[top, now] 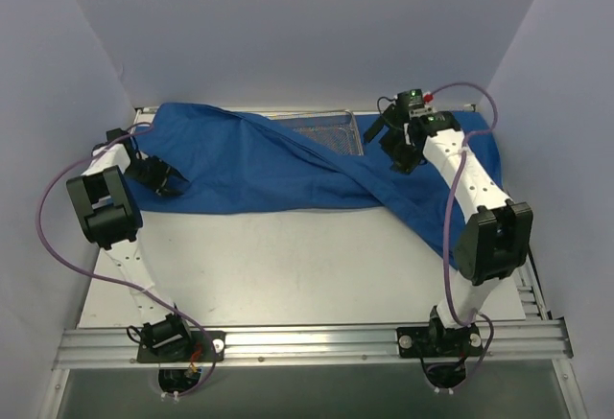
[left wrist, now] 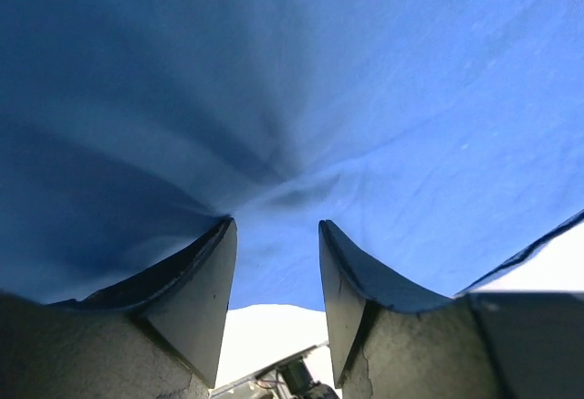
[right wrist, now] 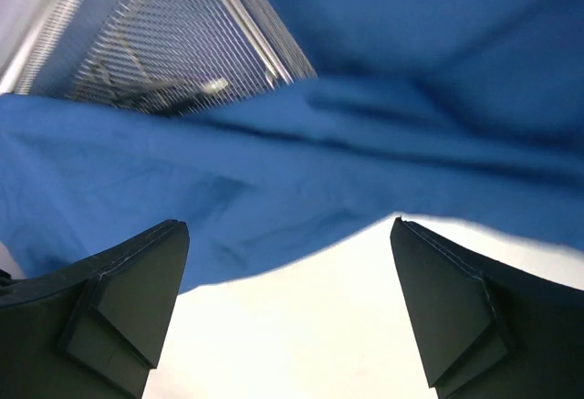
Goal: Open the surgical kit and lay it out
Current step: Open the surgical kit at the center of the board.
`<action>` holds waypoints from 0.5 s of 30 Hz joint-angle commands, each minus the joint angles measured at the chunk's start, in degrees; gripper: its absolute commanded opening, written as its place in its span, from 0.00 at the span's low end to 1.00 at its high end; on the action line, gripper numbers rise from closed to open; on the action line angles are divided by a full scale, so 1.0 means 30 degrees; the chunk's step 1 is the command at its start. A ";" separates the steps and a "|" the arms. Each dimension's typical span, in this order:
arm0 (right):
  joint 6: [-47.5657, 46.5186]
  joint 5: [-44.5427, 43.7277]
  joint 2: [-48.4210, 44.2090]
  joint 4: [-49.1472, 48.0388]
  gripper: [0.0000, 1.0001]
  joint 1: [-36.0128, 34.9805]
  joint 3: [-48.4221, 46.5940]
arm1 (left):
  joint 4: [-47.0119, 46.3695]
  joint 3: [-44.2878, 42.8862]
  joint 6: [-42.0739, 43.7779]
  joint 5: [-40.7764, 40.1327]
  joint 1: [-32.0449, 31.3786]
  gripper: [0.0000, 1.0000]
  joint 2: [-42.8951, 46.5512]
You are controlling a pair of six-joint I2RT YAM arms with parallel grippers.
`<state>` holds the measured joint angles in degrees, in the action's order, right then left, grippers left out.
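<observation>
Right gripper (right wrist: 287,224) wide open, empty; left gripper (left wrist: 276,223) parted against blue cloth (top: 259,165); white table (top: 288,266), pale walls (top: 307,26).

Beyond the right fingers (right wrist: 119,308), we find the royal-blue cloth wrap (right wrist: 365,143) hiding much of the silver wire-mesh tray (right wrist: 164,34).

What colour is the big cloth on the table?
The cloth is plain royal blue, clearest from the top external view.

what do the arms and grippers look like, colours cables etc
The left arm and right arm are white links with blocky black joints. A purple cable loops along each. The left gripper and right gripper have black wedge-shaped fingers. A red light shows near the right wrist.
</observation>
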<state>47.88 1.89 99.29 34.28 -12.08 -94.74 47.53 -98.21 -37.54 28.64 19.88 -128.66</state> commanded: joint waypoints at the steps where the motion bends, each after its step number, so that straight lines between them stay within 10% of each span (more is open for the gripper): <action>1: 0.6736 0.0102 -0.1040 0.0381 1.00 -0.0308 0.2041 | 0.0301 0.0189 0.0589 -0.1024 -0.0209 0.51 0.1898; 8: 0.8219 0.1005 -0.1196 -0.4068 1.00 -0.0750 0.6240 | -0.0462 0.0718 0.0588 -0.0378 -0.1233 0.49 0.3394; 15: -0.3204 0.1980 0.4929 -0.0208 0.97 -0.2856 -0.5354 | 0.0799 -0.0838 0.1995 -0.0789 -0.1968 0.47 0.3949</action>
<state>54.00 7.70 112.42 29.47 -16.58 -102.08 48.56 -98.61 -34.17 26.74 14.17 -120.99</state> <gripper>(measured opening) 0.972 0.473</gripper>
